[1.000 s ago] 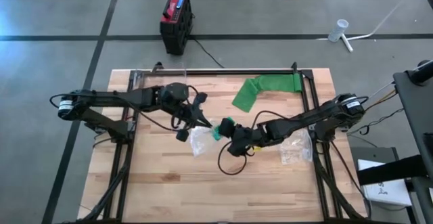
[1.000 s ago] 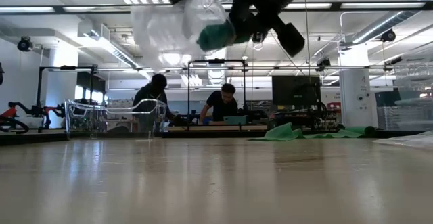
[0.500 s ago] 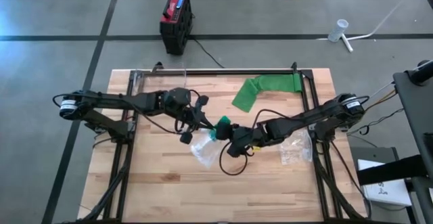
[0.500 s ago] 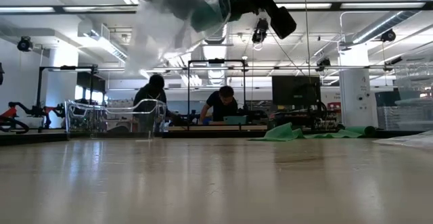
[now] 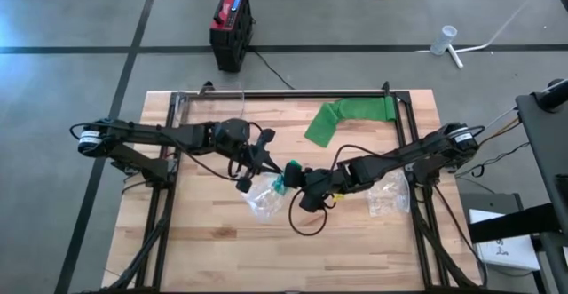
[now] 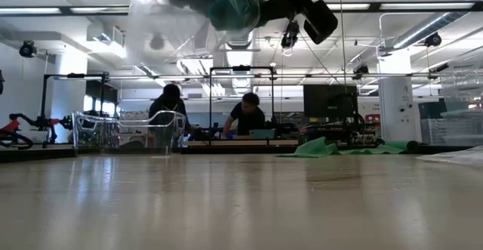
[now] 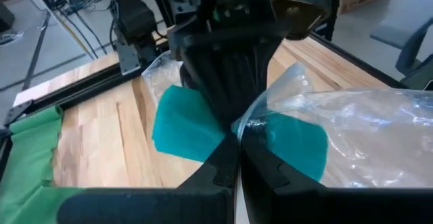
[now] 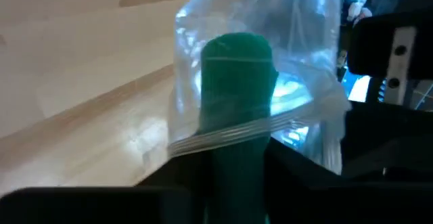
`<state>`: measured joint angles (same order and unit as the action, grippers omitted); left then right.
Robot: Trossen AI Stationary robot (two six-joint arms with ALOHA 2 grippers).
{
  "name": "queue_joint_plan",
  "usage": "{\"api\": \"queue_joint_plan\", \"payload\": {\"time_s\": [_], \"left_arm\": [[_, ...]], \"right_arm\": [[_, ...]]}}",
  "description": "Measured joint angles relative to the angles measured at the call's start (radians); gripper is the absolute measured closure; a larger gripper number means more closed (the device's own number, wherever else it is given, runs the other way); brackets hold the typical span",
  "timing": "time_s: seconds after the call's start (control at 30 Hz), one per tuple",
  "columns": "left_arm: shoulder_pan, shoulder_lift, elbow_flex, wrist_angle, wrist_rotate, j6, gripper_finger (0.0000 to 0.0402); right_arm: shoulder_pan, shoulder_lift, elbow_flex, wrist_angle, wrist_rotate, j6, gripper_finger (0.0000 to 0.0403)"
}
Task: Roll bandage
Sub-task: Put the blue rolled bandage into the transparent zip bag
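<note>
Both grippers meet near the middle of the high view, above the wooden table [image 5: 213, 250]. Left gripper [image 5: 251, 171] comes in from the left with its fingers [image 7: 230, 163] clenched on the edge of a clear plastic bag [image 5: 264, 196], which hangs just below it. Right gripper [image 5: 297, 180] reaches in from the right and grips a rolled teal bandage [image 5: 282, 182] at the bag's mouth; in the right wrist view the roll [image 8: 237, 68] pokes up into the bag [image 8: 270, 61] between that arm's dark fingers. A loose green cloth [image 5: 348, 119] lies toward the upper right of the table, well apart from the grippers. Another clear bag [image 5: 389, 196] lies near the right edge. In the low view, two people [image 6: 170, 110] sit at a desk far behind the table.
</note>
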<state>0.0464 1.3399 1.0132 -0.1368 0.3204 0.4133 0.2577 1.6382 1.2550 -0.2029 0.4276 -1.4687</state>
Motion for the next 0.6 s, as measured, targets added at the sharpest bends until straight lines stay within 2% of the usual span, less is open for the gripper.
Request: {"api": "queue_joint_plan", "payload": {"time_s": [0.13, 0.27, 0.4, 0.6], "left_arm": [[-0.002, -0.003, 0.0, 0.008, 0.002, 0.015, 0.0401], [-0.008, -0.003, 0.0, 0.007, -0.011, 0.032, 0.0401], [-0.018, -0.002, -0.001, -0.004, -0.027, 0.05, 0.0401], [-0.033, -0.002, -0.002, -0.065, -0.055, 0.081, 0.0401]], "right_arm": [[0.011, 0.0, 0.029, -0.007, -0.014, 0.087, 0.0235], [0.024, 0.0, 0.032, -0.014, -0.016, 0.081, 0.0199], [0.023, 0.0, 0.033, -0.057, 0.005, 0.081, 0.0189], [0.027, 0.0, 0.034, -0.075, 0.014, 0.081, 0.0201]]}}
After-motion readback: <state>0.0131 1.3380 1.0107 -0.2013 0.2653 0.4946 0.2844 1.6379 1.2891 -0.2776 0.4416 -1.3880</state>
